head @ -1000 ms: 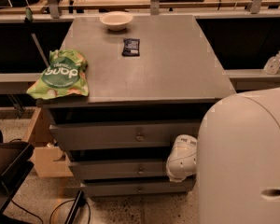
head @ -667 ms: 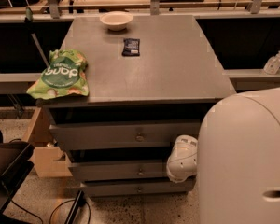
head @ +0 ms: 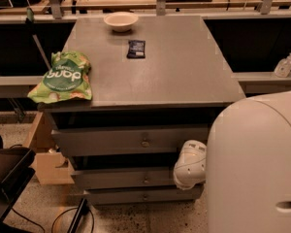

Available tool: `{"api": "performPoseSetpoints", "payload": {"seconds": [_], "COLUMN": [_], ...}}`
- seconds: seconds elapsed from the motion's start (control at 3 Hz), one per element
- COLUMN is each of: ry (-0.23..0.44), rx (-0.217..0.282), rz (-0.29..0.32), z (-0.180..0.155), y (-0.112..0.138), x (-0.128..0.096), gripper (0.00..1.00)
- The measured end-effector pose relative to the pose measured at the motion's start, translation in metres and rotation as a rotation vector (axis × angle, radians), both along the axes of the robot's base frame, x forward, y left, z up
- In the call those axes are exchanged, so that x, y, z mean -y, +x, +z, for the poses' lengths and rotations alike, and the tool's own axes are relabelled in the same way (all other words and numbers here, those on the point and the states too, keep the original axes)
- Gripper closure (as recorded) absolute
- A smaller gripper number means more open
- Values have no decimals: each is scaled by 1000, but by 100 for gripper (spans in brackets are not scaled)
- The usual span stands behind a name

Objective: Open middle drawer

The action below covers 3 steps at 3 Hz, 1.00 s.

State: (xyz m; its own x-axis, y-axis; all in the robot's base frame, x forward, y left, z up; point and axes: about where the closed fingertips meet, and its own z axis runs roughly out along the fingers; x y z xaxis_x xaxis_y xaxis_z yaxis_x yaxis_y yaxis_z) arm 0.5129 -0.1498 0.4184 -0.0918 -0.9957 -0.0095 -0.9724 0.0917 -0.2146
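Note:
The grey cabinet has three drawers. The middle drawer (head: 121, 177) is the shallow second one, with a small round centre knob (head: 146, 180), and its front sits further back than the top one's. The top drawer (head: 111, 141) above it is taller with a larger knob. The lowest drawer (head: 136, 196) is the narrowest. My gripper (head: 190, 165) shows as a white rounded piece low at the right. It is in front of the middle drawer's right end and well right of the knob. My large white arm casing (head: 254, 169) hides the cabinet's right corner.
On the cabinet top (head: 184, 76) lie a green snack bag (head: 64, 77) at the front left, a dark small packet (head: 136, 48) and a white bowl (head: 121, 21) at the back. A cardboard box (head: 46, 159) and a dark chair (head: 7, 178) stand on the floor at the left.

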Motion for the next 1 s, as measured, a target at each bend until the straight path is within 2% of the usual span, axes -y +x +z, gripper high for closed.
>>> {"api": "performPoseSetpoints", "payload": {"seconds": [1.0], "ry": [0], "rx": [0], "rz": [0], "z": [0], "y": [0], "x": [0], "gripper": [100]}}
